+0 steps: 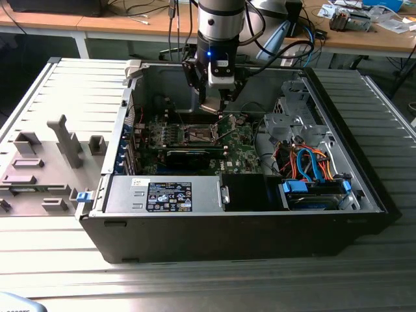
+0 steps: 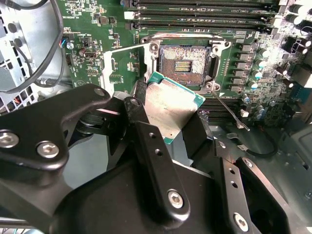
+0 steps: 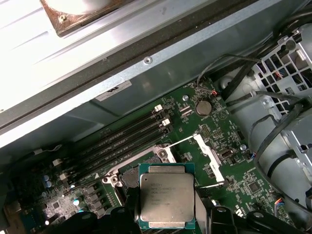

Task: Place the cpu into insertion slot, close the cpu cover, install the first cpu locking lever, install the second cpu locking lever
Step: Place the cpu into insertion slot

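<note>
Ribbed grey metal table (image 1: 58, 247) carries one open computer case (image 1: 234, 227) lying on its side, with a wooden desk (image 1: 130, 23) behind it. One robot arm (image 1: 221, 19) reaches down into the case.

Its gripper (image 1: 211, 107) has two black fingers (image 2: 141, 105) closed onto opposite edges of the single cpu (image 2: 170, 107), which hangs tilted in the air just above the motherboard (image 1: 244, 153), silver top facing both wrist cameras. In the first wrist view the cpu (image 3: 166, 197) covers part of the socket.

One insertion slot (image 2: 184, 66) lies bare, its dark pin field exposed inside the silvery rim. One cpu cover (image 3: 212, 156) stands swung up and open beside it, green board showing through its square opening. One thin locking lever (image 2: 229, 111) sticks out at an angle from the corner of the socket.
</note>
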You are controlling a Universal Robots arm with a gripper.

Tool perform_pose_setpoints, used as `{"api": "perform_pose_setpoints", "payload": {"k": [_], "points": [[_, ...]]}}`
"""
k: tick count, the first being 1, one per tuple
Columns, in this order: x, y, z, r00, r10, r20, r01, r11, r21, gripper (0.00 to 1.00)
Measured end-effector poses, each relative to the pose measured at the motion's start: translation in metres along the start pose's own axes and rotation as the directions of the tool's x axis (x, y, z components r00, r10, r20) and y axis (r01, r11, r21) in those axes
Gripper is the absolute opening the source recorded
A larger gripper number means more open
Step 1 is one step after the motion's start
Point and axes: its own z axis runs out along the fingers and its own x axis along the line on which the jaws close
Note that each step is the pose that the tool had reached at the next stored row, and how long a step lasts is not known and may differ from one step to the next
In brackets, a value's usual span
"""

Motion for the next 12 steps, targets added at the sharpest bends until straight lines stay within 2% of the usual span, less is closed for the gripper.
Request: {"api": "perform_pose_setpoints", "payload": {"k": [12], "points": [[0.0, 0.0, 0.0004, 0.9999, 0.011, 0.0009, -0.011, 0.9999, -0.0002, 0.54]]}}
